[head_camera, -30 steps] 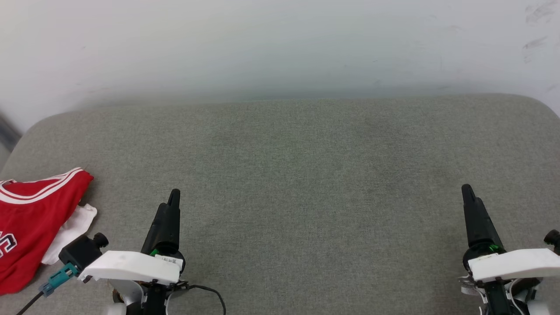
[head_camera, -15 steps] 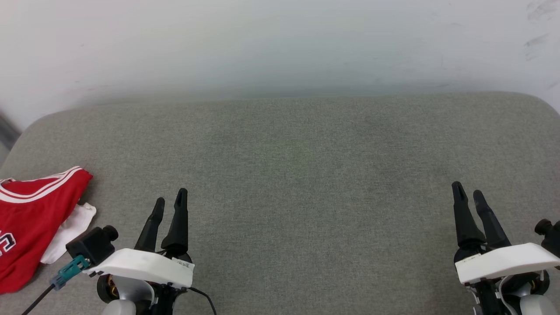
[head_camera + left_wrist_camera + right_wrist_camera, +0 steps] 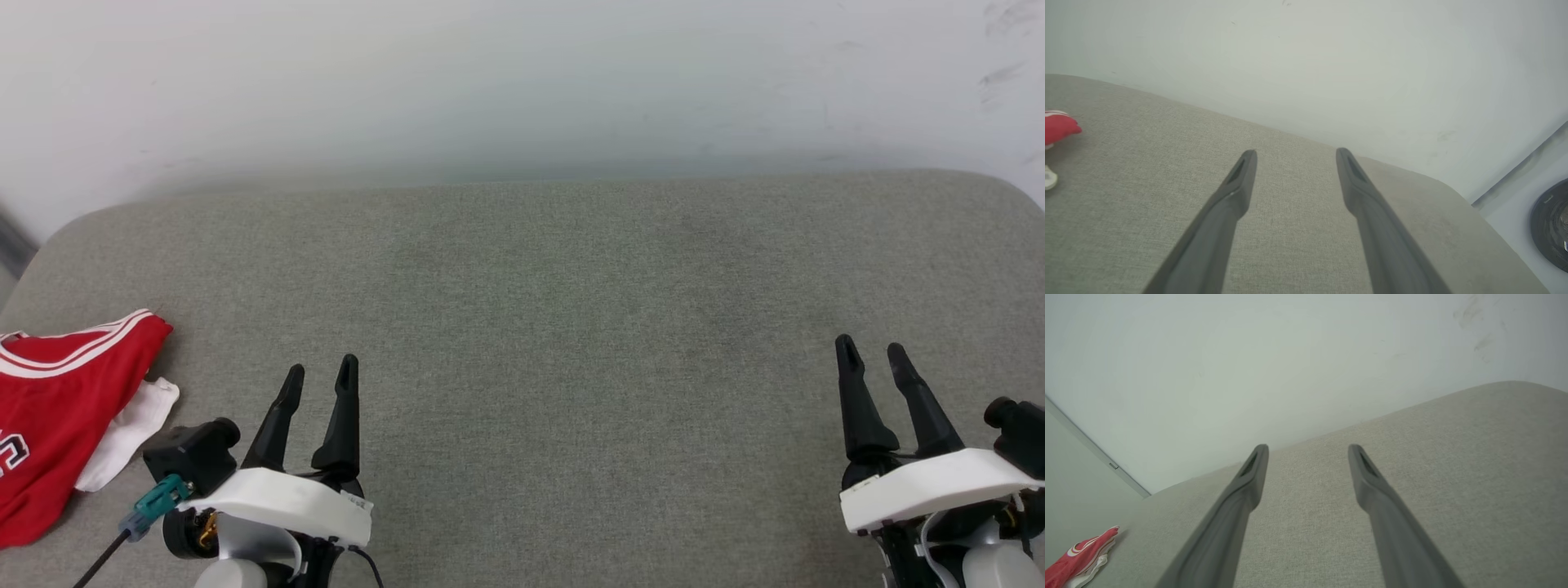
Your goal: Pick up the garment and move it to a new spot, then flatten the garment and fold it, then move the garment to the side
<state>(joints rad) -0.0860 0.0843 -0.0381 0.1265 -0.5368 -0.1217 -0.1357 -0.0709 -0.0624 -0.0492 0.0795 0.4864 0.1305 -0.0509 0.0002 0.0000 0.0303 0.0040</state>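
Presently, left hand (image 3: pixel 322 366) seen spread wide and empty above the grey fabric surface (image 3: pixel 571 286), right hand (image 3: pixel 869 345) likewise parted, nothing gripped, red garment (image 3: pixel 49 408) laid at the surface's left edge, near the left hand.

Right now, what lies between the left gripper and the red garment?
In the head view, a bare stretch of grey cushion separates the left gripper from the garment.

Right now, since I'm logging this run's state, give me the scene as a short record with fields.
surface: grey fabric cushion against a pale wall
garment: red with white trim, lying at the cushion's left edge, partly out of frame
left pincer: open, empty, just right of the garment, not touching it
right pincer: open, empty, at the cushion's right side
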